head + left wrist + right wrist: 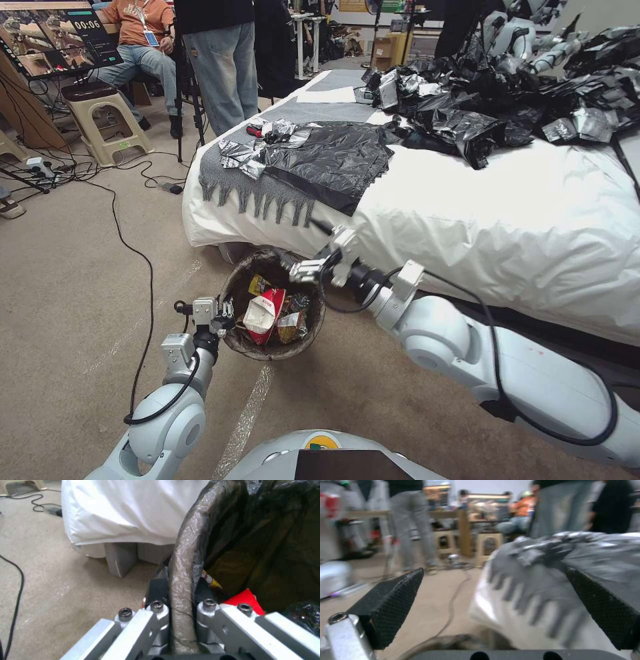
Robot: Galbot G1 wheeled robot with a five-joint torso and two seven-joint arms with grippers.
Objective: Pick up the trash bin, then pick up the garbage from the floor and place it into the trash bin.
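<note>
Sitting low and center-left in the head view, the trash bin point(272, 313) has its dark liner folded over the rim and it's right up against the edge of the bed point(520, 220). Inside you can see the garbage point(265, 313): a red-and-white snack packet, a yellow wrapper and a couple of darker bits. The left gripper point(225, 319) is clamped on the bin's rim at its left side; the left wrist view shows the bagged rim pinched between the two fingers point(210, 620). The right gripper point(300, 270) hangs over the bin's upper right edge, and the right wrist view shows its black pads point(390, 600) spread wide apart with nothing between them. Further out, glossy black bags point(507, 100) are heaped on the bed toward the upper right, with a grey fringed blanket point(267, 187) draped over its near corner.
</note>
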